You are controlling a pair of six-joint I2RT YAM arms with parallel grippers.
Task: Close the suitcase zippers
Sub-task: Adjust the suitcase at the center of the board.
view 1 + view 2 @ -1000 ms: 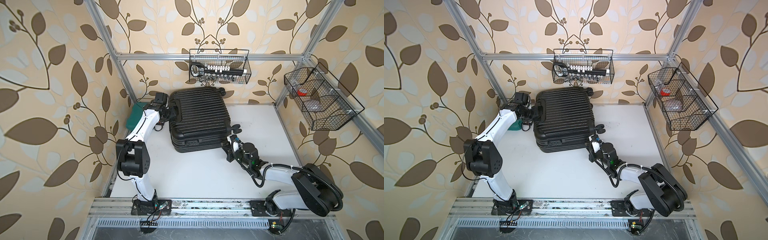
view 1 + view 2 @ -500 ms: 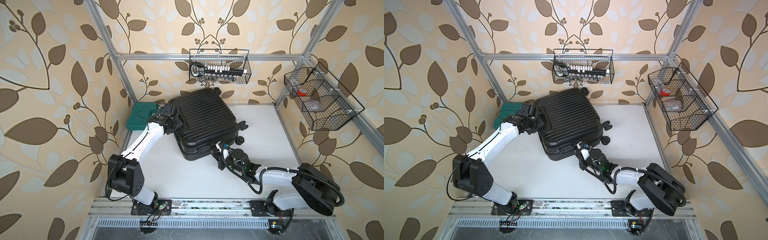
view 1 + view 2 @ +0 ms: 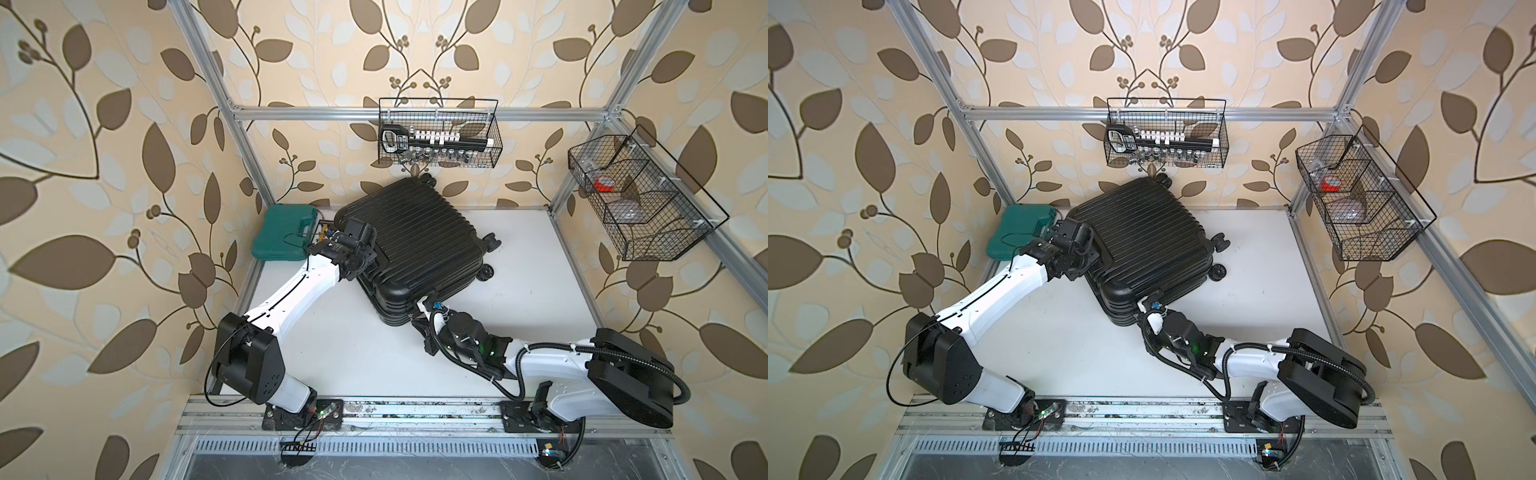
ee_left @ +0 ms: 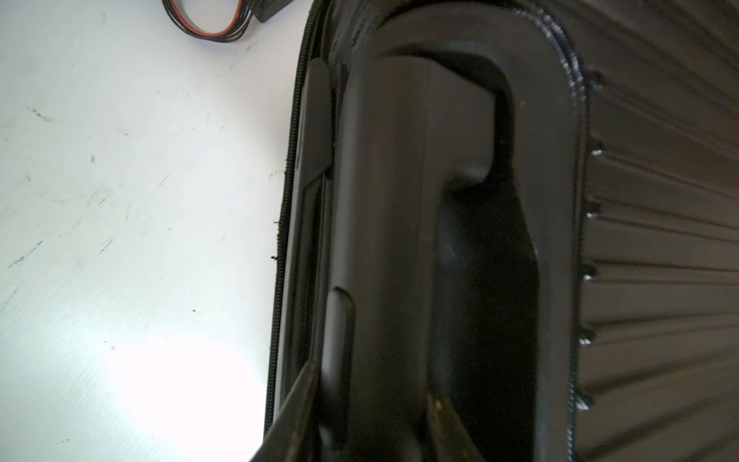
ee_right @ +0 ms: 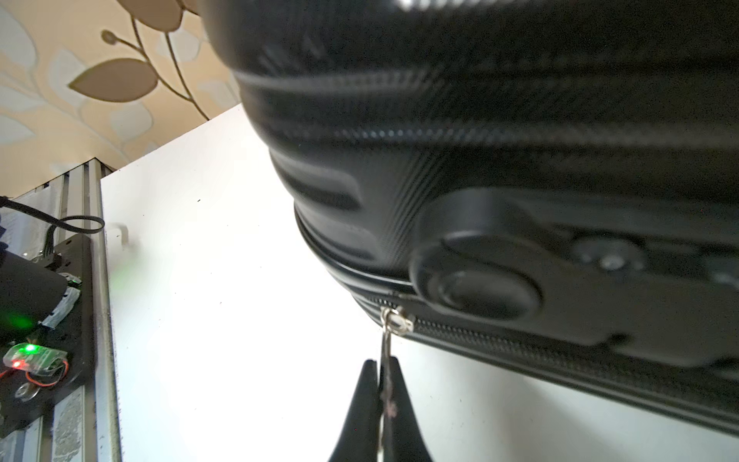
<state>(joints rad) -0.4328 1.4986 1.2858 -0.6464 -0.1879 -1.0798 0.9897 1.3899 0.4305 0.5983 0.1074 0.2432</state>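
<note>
Suitcase [image 3: 419, 237], one, three wheels [image 3: 485, 272] showing, left gripper [image 4: 372, 396] clasping its handle [image 4: 384, 200], right gripper [image 5: 382, 366] pinching one zipper pull [image 5: 385, 340].

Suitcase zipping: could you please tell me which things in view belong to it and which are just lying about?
Belong: suitcase; zipper; zipper pull, pinched by the right end effector; handle, gripped by the left end effector.
Lying about: green tool case; back wire basket; side wire basket.
</note>
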